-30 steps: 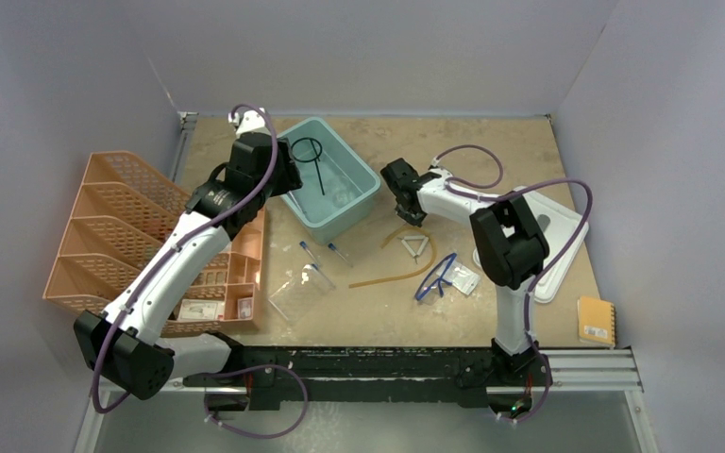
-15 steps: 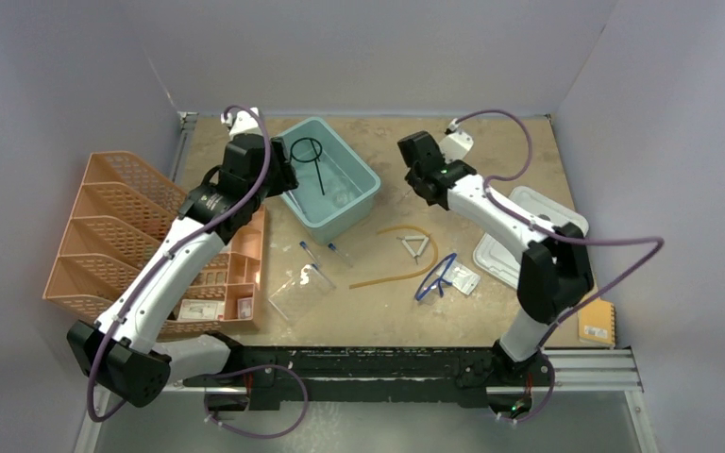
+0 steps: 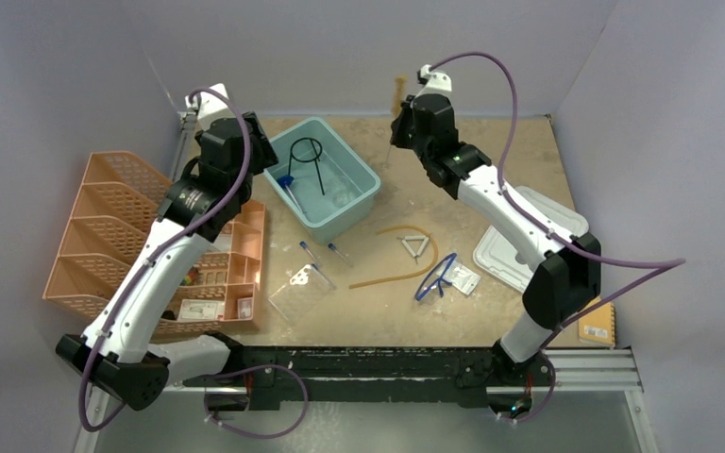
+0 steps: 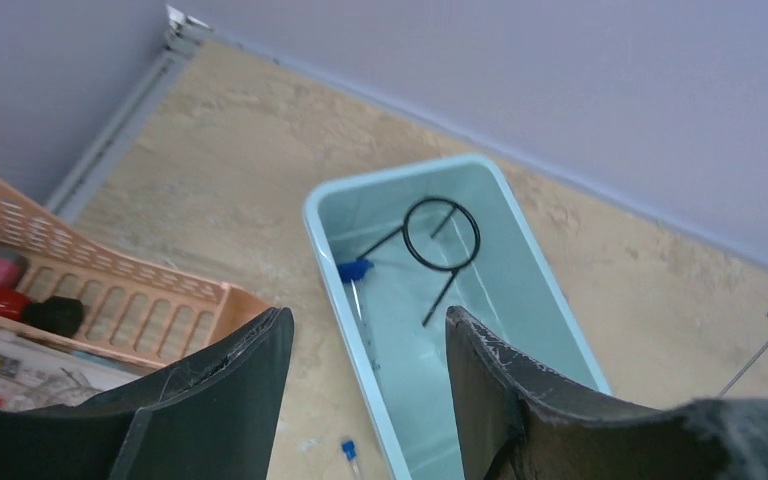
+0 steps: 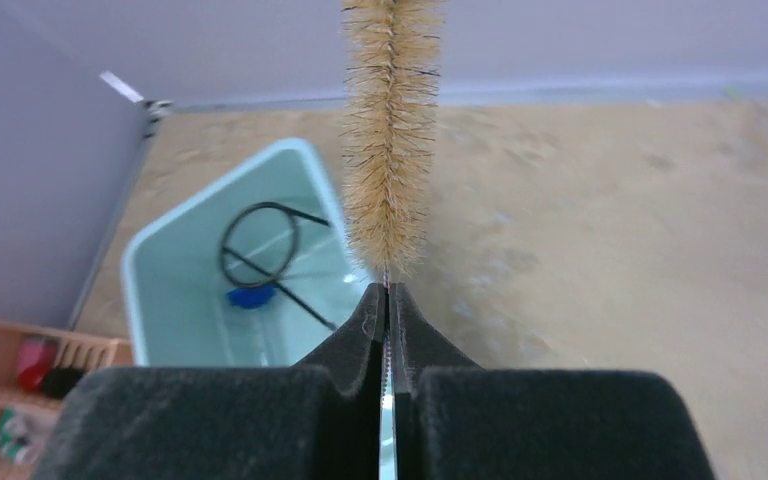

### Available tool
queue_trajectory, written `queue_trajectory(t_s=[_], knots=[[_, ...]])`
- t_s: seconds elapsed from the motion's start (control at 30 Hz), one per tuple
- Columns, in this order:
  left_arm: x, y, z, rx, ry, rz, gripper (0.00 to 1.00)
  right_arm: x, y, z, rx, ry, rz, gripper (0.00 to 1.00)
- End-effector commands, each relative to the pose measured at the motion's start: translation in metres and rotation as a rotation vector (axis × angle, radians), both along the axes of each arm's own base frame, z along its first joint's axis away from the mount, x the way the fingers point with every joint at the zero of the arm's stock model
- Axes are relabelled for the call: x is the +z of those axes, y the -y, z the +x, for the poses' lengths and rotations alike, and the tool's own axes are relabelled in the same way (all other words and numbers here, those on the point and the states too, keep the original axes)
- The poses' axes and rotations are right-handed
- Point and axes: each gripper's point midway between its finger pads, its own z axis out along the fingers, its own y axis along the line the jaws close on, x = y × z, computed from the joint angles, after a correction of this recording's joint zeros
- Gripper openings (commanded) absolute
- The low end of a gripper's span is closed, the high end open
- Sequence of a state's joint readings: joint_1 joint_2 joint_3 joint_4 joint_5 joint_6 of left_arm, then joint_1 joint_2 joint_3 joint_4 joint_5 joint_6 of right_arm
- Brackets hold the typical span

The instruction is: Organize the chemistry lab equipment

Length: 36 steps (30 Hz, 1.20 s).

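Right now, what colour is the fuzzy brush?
The bristle brush is tan, clearest in the right wrist view.

I stand in a robot lab cell: plain grey walls (image 3: 359, 47) close round a tan table (image 3: 491, 151), my two arms (image 3: 165, 274) are bolted to a rail (image 3: 387, 363) at its near edge, and chemistry gear is about: glasses (image 3: 437, 274), tubing (image 3: 382, 278), brush (image 5: 390, 130), ring stand (image 3: 309, 157)

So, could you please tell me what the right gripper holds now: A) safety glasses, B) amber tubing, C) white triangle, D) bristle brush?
D: the right gripper is shut on the wire stem of the bristle brush, bristles standing beyond its fingertips.
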<state>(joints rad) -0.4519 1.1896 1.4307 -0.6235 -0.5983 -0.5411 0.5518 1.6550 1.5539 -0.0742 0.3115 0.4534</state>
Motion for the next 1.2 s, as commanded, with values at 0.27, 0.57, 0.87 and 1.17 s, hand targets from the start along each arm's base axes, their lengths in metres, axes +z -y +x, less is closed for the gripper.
queue_trajectory(t_s=[0.27, 0.57, 0.87, 1.17], knots=[[0.08, -0.068, -0.026, 0.318, 0.245, 0.023, 0.58, 0.015, -0.169, 0.0, 0.646, 0.172, -0.064, 0.0], [0.076, -0.081, -0.034, 0.384, 0.242, 0.056, 0.58, -0.059, -0.223, -0.011, 0.748, 0.031, -0.117, 0.0], [0.064, -0.068, -0.025, 0.32, 0.224, 0.046, 0.59, -0.123, -0.235, -0.025, 0.762, -0.098, -0.166, 0.0], [0.059, -0.06, -0.02, 0.281, 0.215, 0.032, 0.59, -0.16, -0.234, -0.029, 0.749, -0.164, -0.188, 0.0]])
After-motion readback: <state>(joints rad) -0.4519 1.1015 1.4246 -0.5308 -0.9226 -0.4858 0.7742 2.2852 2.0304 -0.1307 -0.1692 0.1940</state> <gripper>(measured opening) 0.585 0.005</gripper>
